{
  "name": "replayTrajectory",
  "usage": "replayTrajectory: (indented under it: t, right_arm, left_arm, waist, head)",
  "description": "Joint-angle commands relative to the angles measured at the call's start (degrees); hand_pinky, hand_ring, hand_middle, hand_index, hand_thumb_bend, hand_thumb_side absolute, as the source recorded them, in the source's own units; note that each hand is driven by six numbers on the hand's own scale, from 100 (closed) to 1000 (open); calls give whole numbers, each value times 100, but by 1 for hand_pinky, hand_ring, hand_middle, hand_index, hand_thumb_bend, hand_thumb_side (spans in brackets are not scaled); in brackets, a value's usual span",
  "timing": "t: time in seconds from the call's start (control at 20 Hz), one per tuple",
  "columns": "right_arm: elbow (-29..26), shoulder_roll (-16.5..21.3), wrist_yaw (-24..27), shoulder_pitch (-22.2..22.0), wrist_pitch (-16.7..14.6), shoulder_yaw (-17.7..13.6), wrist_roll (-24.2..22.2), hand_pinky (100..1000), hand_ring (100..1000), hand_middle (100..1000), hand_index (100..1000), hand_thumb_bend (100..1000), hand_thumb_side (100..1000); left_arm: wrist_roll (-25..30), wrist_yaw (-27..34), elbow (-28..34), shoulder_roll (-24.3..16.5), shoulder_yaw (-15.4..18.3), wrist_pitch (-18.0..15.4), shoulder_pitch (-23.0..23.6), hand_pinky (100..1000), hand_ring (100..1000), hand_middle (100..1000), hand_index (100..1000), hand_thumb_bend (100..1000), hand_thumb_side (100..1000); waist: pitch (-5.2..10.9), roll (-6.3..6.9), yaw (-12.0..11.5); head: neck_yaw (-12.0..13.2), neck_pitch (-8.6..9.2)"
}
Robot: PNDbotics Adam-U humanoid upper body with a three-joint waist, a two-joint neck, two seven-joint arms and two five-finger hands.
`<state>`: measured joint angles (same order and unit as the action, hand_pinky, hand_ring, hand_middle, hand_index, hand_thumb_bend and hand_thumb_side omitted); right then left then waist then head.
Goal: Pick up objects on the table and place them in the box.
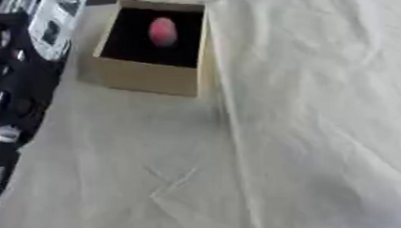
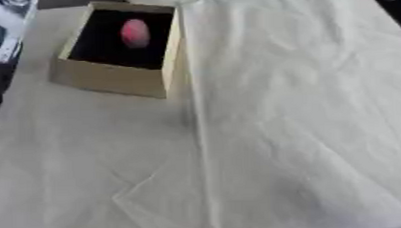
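- At the far left of the worktop [image 1: 321, 131] stands an open tan box [image 1: 144, 79], its walls light and its inside dark.
- Inside the box, toward its far side, lies a reddish-pink oval object [image 1: 162, 31]; I cannot tell what it is beyond colour and shape.
- The worktop is covered with a pale, creased cloth [image 2: 304, 107]; a long fold runs from the box's near right corner down toward the near edge, with smaller crossing creases in the near middle.
- Along the left edge of the left eye view runs dark machinery with silver parts [image 1: 7, 94]; whether it belongs to the robot's left arm I cannot tell, and no left hand shows.
- At the upper right corner of the right eye view a small dark shape [image 2: 397, 4] enters; it is too little to say whether it is the right hand or how its fingers stand.
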<state>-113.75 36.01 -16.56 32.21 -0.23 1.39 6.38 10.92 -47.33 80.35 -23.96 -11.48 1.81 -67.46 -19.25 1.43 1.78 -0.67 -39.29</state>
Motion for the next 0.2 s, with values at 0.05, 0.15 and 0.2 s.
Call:
replayTrajectory:
  t: [0.05,0.15,0.2]
  right_arm:
    - [-84,130,-37,37,4,-83,30,904,770,699,836,100,877]
    - [-84,136,-51,20,5,-90,34,903,770,699,836,100,876]
    - [-84,135,-56,15,4,-92,36,903,771,699,836,100,876]
  left_arm:
    - [-14,658,957,-472,29,266,77,639,764,733,857,275,409]
    - [-76,1007,1462,-690,64,445,290,637,763,732,856,265,392]
    - [-126,1171,1708,-809,82,535,415,636,762,732,856,265,391]
  waist:
    - [184,-7,-39]
    - [220,-5,-87]
    - [236,-6,-105]
  head:
    - [-57,-88]
    - [-84,-128]
    - [-94,-142]
